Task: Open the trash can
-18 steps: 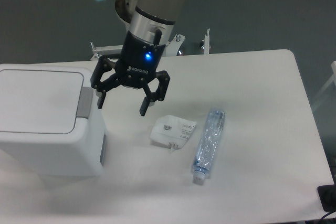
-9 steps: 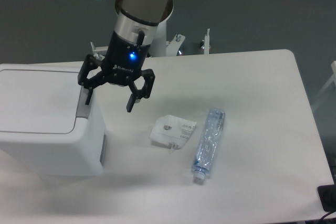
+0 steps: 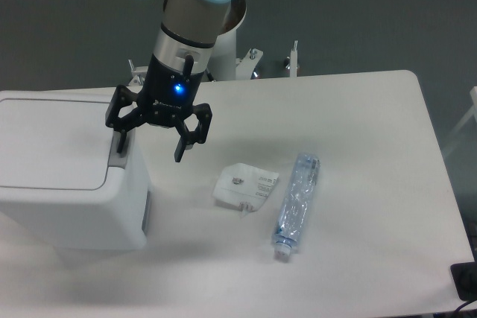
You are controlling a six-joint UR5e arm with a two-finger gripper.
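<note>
Trash can [image 3: 63,173], lid shut, at desk's left edge; tool [image 3: 149,143] wide open, holding nothing, one finger over grey push tab [image 3: 118,156]; recommended: lower that finger squarely onto tab centre, press straight down.

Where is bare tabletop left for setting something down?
Bare: right of the clear plastic bottle to the white table's edge, and the front strip. Crowded: between the white boxy trash can, open gripper and white packet.
</note>
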